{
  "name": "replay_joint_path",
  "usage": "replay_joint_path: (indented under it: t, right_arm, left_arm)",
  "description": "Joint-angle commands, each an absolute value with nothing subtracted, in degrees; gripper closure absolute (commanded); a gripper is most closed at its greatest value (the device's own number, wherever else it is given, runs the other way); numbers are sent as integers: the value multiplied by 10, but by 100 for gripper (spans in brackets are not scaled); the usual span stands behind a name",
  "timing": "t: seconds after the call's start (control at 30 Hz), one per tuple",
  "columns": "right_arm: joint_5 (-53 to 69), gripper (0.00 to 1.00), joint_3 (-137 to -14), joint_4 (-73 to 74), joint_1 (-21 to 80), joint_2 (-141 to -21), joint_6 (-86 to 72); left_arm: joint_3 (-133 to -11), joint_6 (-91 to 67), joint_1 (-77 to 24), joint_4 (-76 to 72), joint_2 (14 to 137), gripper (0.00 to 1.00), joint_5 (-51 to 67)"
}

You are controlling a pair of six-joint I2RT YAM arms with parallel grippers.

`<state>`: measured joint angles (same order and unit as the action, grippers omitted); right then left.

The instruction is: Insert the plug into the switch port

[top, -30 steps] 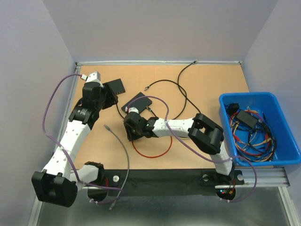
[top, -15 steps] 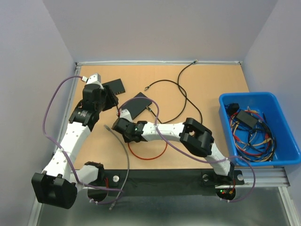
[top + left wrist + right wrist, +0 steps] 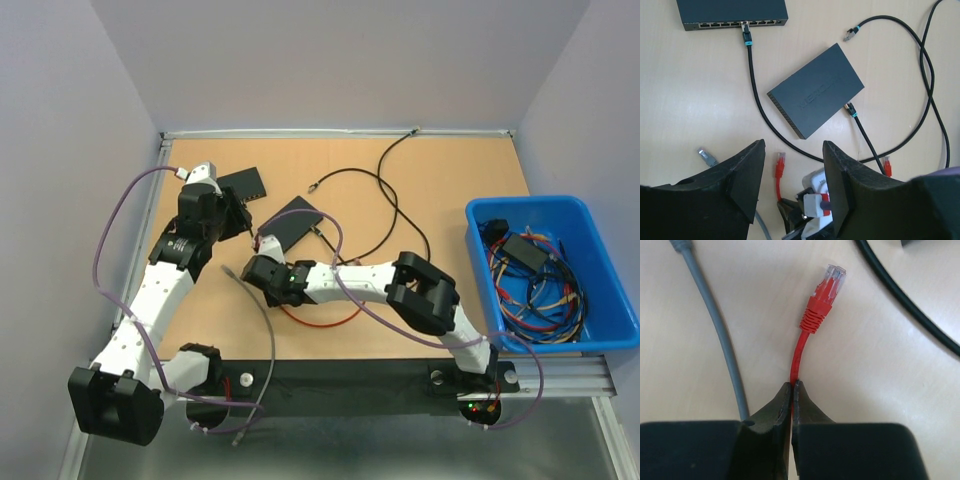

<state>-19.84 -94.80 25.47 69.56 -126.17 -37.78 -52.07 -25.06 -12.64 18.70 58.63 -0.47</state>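
A red cable ends in a red plug [image 3: 827, 290] with a clear tip, lying on the table. My right gripper [image 3: 791, 387] is shut on the red cable [image 3: 799, 357] a short way behind the plug. In the left wrist view the same plug [image 3: 781, 165] lies between my open left gripper's [image 3: 792, 150] fingers, well below them, with the right gripper [image 3: 795, 210] just behind it. The switch [image 3: 732, 12] lies at the top with its row of ports facing me; a black cable [image 3: 746, 37] sits in one port. From above, the switch [image 3: 243, 184] is beside the left gripper [image 3: 232, 216].
A second black box [image 3: 815, 90] lies between switch and plug, with a black cable in it. A grey cable [image 3: 715, 335] runs left of the red one. The red cable's other plug [image 3: 886, 165] lies to the right. A blue bin [image 3: 600, 290] of cables stands at the right edge.
My right arm was already at the red plug and its jaws have closed on the red cable. The left arm has barely shifted.
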Motion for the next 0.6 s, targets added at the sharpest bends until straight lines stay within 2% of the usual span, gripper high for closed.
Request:
replay_joint_path:
  t: [0.0,0.3,0.57]
  right_arm:
    - [-182,100,-876,343,726,-1237,-389]
    - [-173,100,-795,316,757,-1074,-401]
    - [-200,100,-684,260,760,-948,-406]
  left_arm:
    - [-518,-243,-125,173,574,39,-3]
    - [-488,-258,-126,170,550,40,53]
    - [-398,-295,-141,130,496,41,146]
